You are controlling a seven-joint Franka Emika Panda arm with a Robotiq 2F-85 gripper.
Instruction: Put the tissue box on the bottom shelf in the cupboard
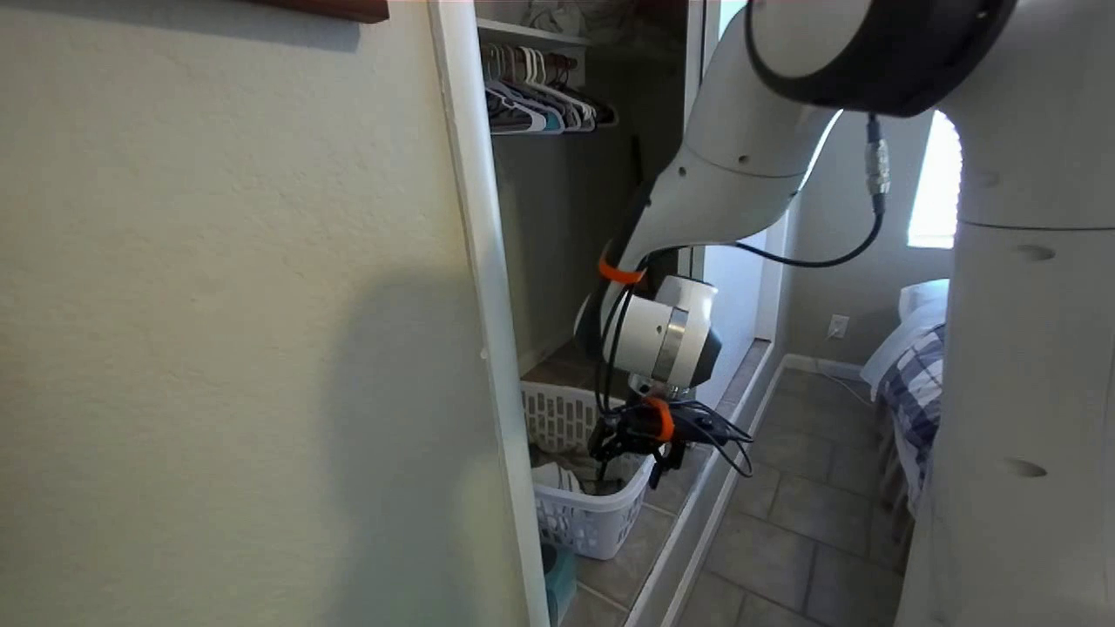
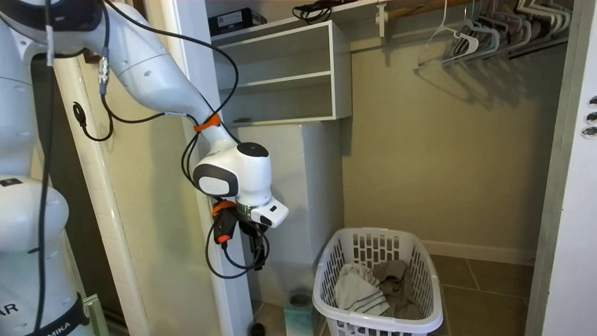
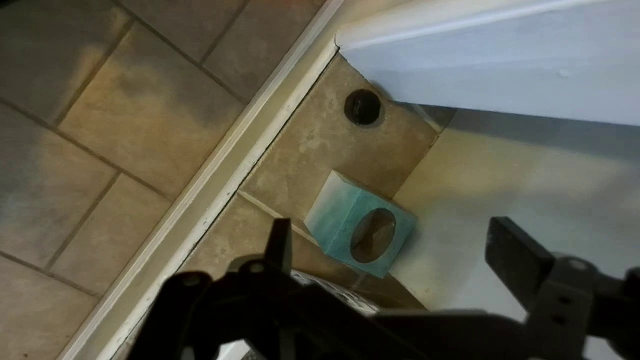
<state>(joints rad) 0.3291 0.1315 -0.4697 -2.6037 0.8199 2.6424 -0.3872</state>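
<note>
The tissue box (image 3: 342, 215), light teal-blue with an oval opening on top, stands on the tiled cupboard floor against a pale wall. In both exterior views it (image 2: 298, 319) (image 1: 562, 582) shows low beside the laundry basket. My gripper (image 3: 392, 245) is open and empty; its fingers are wide apart, with the box below and between them in the wrist view. In the exterior views the gripper (image 2: 257, 261) (image 1: 634, 470) hangs well above the floor, near the cupboard's frame. The cupboard (image 2: 396, 163) is open and holds a two-level white shelf unit (image 2: 340, 70).
A white lattice laundry basket (image 2: 431, 298) with cloths in it stands beside the tissue box. A dark round object (image 3: 363, 107) sits on the floor by the white frame (image 2: 228, 280). Hangers (image 2: 485, 35) hang from the rail. A raised sill (image 3: 225, 187) edges the cupboard floor.
</note>
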